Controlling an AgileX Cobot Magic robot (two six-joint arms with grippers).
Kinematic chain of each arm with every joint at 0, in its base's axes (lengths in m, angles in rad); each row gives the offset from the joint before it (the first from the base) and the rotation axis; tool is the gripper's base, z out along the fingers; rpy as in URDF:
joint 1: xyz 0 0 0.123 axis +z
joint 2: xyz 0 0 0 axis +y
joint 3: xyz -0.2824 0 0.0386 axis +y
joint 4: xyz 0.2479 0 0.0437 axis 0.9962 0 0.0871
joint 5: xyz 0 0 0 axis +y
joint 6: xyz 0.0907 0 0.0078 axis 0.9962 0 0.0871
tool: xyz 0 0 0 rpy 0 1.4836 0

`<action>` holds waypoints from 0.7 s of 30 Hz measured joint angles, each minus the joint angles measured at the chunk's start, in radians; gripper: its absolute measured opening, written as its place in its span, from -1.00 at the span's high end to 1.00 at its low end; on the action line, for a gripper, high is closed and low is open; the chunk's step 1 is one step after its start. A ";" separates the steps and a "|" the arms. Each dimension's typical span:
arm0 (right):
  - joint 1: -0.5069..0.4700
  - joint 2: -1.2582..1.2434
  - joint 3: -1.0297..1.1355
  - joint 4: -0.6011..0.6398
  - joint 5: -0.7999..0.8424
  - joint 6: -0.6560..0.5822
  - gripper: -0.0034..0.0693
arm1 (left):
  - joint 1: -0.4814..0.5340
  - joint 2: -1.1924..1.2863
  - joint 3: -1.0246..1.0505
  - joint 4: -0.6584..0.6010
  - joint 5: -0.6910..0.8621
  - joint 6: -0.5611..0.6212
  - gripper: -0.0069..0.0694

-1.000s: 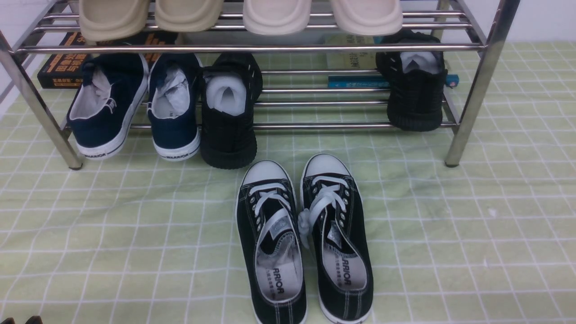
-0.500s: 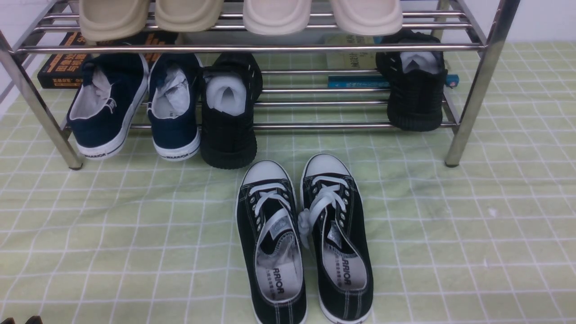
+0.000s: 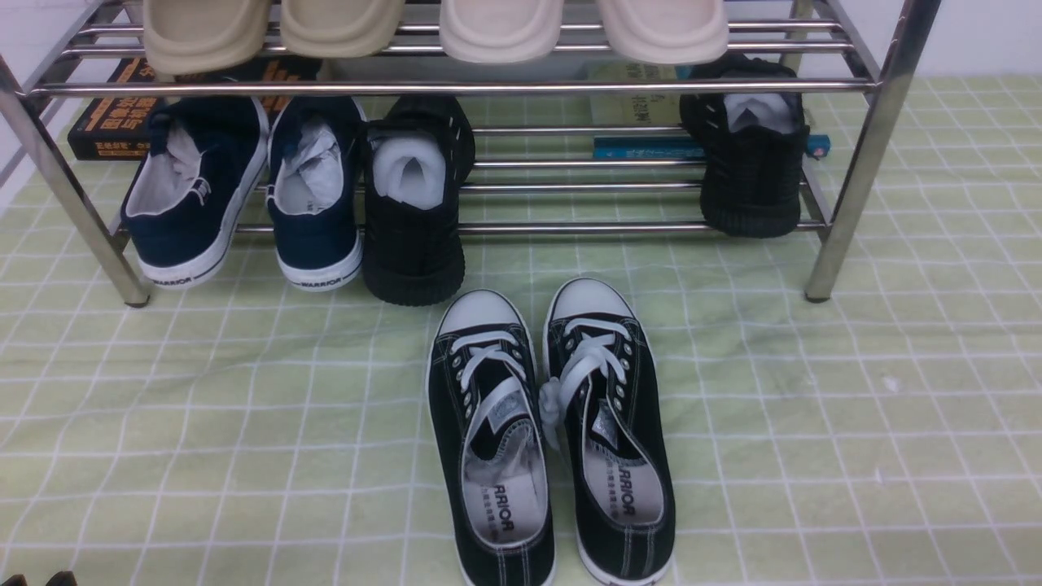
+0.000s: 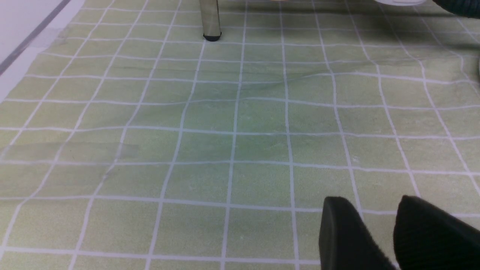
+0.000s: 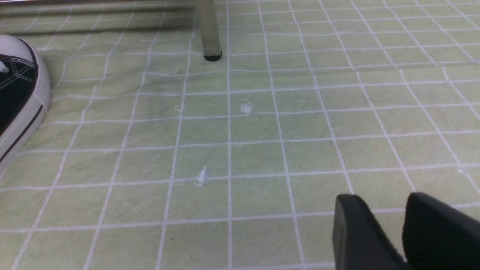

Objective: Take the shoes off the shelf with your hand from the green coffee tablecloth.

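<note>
While off the shelf (image 3: 863, 163), the shoes (image 3: 549, 431) rest together.

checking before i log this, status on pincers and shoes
Both pincers empty, jaws apart. Black canvas white-toed sneakers on green checked cloth, off chrome rack. Nothing in the way.

- My front camera crops the shoes (image 3: 553, 431) at their heels — bottom edge.
- The shelf (image 3: 855, 163) runs off the top (slippers (image 3: 431, 28) half-cut).
- Both wrist cameras show only finger stubs; I can't judge the gap.
</note>
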 joint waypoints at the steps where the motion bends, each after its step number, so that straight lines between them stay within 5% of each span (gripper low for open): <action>1: 0.000 0.000 0.000 0.000 0.000 0.000 0.31 | 0.000 0.000 0.000 0.000 0.000 0.000 0.19; 21: 0.000 0.000 0.000 0.000 0.000 0.000 0.25 | 0.000 0.000 0.000 0.000 0.000 0.000 0.19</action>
